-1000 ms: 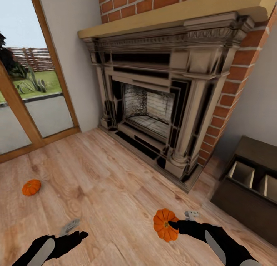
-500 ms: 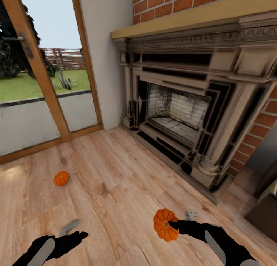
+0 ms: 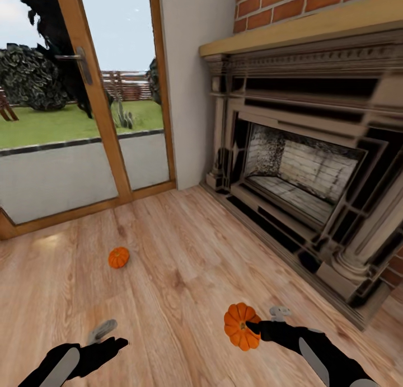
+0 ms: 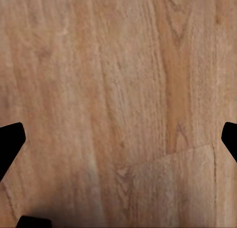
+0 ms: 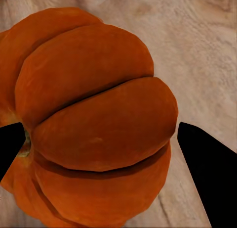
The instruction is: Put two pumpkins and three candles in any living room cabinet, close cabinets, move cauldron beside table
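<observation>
You've swung the view left: the cabinet has gone from sight, and the fireplace [image 3: 313, 169] now sits to the right. The right gripper [image 3: 253, 326] still grips one pumpkin [image 3: 239, 326] low before it. The second pumpkin [image 3: 118, 257] lies on the floor left of the fireplace. The left gripper [image 3: 106, 336] hangs wide, empty.

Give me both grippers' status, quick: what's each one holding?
Left gripper: open, empty, over bare floor.
Right gripper: shut on a pumpkin.

One ribbed orange pumpkin [image 3: 241, 326] aloft in the right tool [image 3: 258, 326], another pumpkin [image 3: 118, 257] on the floor.
</observation>
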Available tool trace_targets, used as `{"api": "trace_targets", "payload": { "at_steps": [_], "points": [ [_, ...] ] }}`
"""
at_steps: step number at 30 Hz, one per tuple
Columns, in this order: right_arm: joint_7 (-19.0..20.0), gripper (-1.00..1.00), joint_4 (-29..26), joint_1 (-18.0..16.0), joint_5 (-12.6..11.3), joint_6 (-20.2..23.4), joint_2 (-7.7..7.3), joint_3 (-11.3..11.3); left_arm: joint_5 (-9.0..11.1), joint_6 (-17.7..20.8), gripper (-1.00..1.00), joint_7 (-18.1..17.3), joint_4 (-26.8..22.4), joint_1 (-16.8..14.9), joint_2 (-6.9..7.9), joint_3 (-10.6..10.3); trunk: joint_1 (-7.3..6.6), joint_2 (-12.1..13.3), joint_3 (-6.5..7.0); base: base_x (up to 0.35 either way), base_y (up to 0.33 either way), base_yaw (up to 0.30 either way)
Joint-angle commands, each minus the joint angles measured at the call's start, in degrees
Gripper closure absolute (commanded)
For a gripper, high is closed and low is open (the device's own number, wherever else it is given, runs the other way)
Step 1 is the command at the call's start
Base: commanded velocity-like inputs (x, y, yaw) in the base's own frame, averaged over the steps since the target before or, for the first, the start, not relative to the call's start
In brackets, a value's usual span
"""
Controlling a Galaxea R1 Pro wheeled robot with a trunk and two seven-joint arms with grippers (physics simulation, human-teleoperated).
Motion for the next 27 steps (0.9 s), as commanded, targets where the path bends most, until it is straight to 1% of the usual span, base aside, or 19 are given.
{"api": "trace_targets", "payload": {
  "at_steps": [1,7,17,27],
  "points": [
    [-0.3,1.0,0.0,0.0,-0.8,0.3,-0.07,0.2,0.6,0.0,-1.0,0.5,0.2,0.0,0.06,-0.2,0.01,0.0,-0.05,0.199,0.179,0.058],
    [-0.4,1.0,0.1,0.0,-0.8,0.3,-0.03,0.2,0.6,-0.2,-1.0,0.5,0.8,-0.1,0.0,-0.3,0.01,0.0,-0.05,0.123,0.141,0.01],
    [-0.2,1.0,0.1,0.0,-0.8,0.3,-0.02,0.2,0.6,-0.3,-1.0,0.5,0.9,0.0,0.0,-0.2,0.01,0.0,-0.05,0.098,0.028,0.0],
    [-0.2,1.0,0.0,0.0,-0.7,0.3,0.02,0.2,0.6,-0.3,-1.0,0.5,0.9,0.0,0.04,-0.2,0.01,0.0,-0.05,0.191,0.086,0.0]
  ]
}}
